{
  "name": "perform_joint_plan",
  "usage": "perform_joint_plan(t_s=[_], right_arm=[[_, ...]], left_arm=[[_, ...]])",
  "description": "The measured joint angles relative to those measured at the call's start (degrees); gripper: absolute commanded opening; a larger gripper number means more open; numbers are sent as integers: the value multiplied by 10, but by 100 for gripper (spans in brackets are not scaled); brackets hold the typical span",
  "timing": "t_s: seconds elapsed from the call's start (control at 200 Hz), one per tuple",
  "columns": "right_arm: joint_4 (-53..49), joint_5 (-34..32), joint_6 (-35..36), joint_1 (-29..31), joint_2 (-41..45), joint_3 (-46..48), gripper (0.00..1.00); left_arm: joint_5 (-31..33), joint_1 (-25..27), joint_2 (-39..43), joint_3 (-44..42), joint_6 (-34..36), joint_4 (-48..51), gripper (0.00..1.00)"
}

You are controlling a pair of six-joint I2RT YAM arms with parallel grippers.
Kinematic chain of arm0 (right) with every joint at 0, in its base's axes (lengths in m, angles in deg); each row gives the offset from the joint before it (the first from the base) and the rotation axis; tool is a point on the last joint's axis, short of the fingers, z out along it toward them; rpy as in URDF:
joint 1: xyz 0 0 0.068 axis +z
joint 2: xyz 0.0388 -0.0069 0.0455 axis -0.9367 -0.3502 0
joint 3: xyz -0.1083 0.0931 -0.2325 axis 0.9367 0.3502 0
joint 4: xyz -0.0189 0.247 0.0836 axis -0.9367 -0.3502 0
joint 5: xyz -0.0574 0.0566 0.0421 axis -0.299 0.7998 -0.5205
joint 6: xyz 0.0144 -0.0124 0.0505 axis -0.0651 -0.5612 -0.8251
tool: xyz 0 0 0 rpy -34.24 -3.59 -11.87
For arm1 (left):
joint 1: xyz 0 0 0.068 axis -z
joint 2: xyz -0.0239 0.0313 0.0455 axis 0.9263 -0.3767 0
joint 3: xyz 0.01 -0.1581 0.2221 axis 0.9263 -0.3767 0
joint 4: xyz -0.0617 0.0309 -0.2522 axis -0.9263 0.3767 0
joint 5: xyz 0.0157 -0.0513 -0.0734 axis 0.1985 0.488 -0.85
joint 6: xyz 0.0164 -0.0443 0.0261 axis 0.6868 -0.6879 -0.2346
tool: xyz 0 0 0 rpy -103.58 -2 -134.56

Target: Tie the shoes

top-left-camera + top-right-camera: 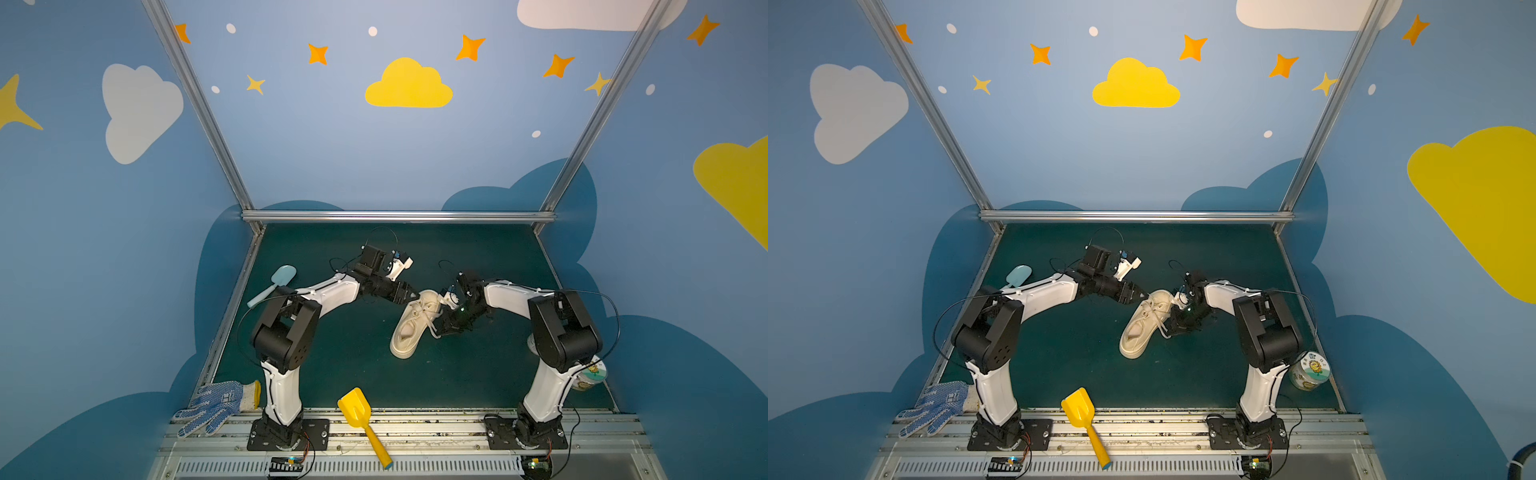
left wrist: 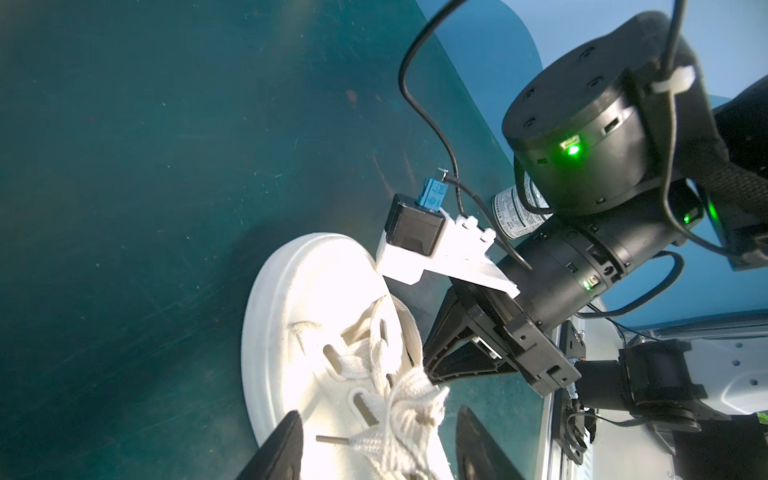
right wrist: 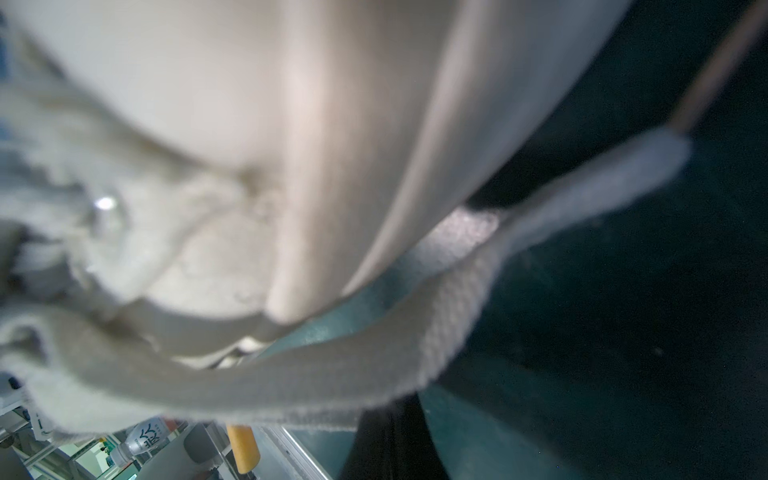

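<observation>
Left claw (image 1: 413, 296) hung open in both top views, its tips just beside the toe of the shoe (image 1: 409, 334). The right claw (image 1: 440, 330) was down low on the other side, by the laces (image 1: 422, 311). The shoe lay flat on the green mat (image 1: 332, 365), near the middle, with its toe toward the back wall. I think the claws stood on two sides so each could take one lace end. From up there the right claw's tips were small and dark, so what they touched was hard to see. In a top view a round tub (image 1: 1308, 370) was partly hidden behind the right arm.

In the left wrist view, the left claw's two fingers (image 2: 282, 449) stood wide apart with the bunched laces between them, gripping nothing. The right claw was squeezed to a point, touching that bunch. The shoe's heel was cut off at the edge.

The right wrist view was very close and blurry. One flat lace (image 3: 311, 386) ran right past the lens, so I think the right claw was clenched on it, to hold it out to the side. Its loose end stuck out over the mat. I could not see if any knot was made.
</observation>
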Motion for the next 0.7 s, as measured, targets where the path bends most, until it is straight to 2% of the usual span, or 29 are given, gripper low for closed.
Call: perform_joint_plan(t_s=[0.09, 0.255, 0.345, 0.521, 0.701], right_arm=[[0, 0, 0, 0, 0, 0, 0], [0, 2, 0, 0, 0, 0, 0], [-1, 3, 0, 0, 0, 0, 0], [-2, 3, 0, 0, 0, 0, 0], [-2, 5, 0, 0, 0, 0, 0]], left_arm=[[-3, 4, 0, -4, -2, 0, 47], [-5, 8, 0, -5, -7, 0, 17], [3, 9, 0, -5, 0, 5, 5], [43, 2, 0, 2, 16, 37, 3], [59, -6, 0, 32, 45, 83, 3]])
